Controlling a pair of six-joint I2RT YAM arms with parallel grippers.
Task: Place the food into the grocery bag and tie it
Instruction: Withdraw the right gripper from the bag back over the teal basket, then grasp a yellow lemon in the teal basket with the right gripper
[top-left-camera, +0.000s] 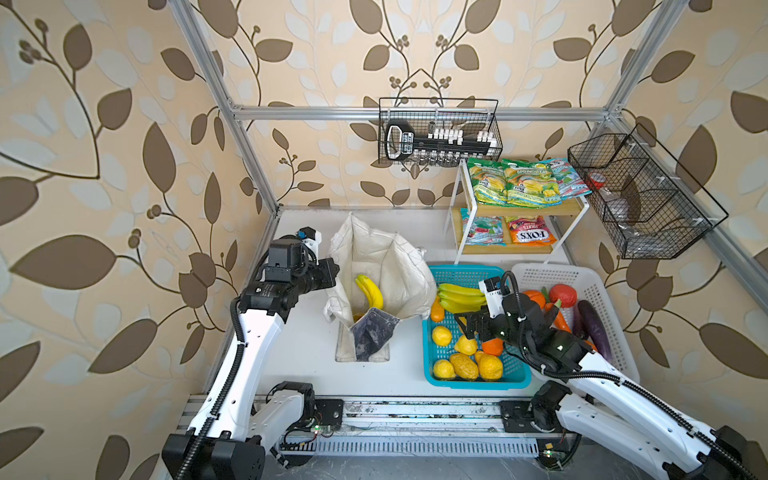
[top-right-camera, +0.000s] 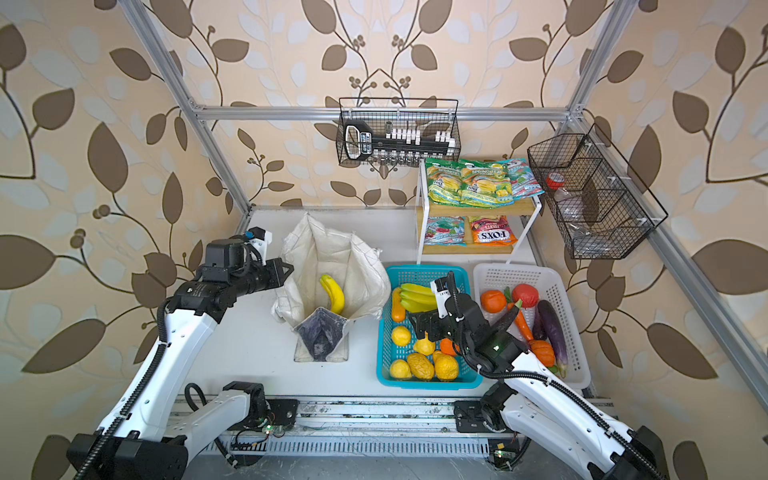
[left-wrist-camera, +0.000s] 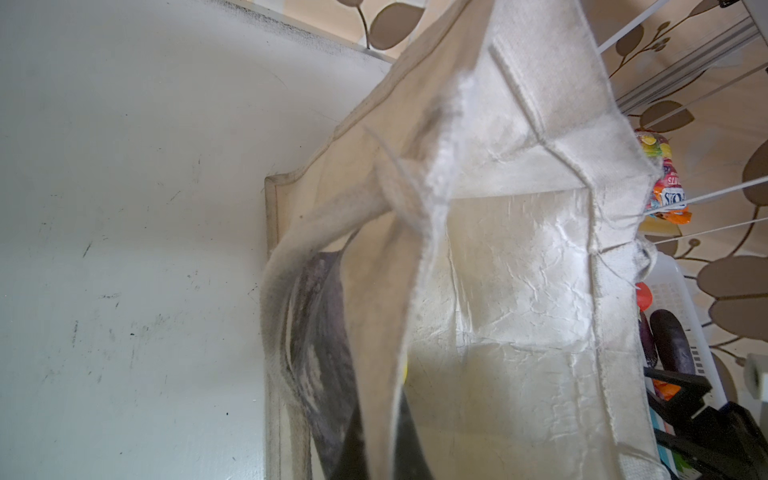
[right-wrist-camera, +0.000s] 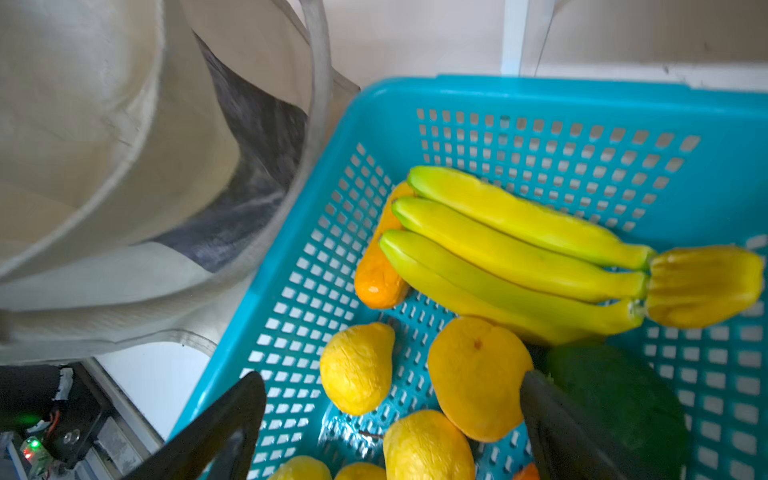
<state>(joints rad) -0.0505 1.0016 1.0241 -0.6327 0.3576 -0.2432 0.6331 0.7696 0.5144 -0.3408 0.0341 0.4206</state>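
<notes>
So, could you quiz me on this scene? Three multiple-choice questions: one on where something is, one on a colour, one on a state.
1. The right hand is above: A) the shelf B) the blue basket C) the bare table.
2. The basket holding the aubergines is: A) white B) black C) green.
3. The grocery bag is: A) tied shut B) lying flat C) open, with bananas inside.
Answers: 1 B, blue mesh lies right below it; 2 A, white plastic mesh; 3 C, its mouth gapes around yellow bananas.
</notes>
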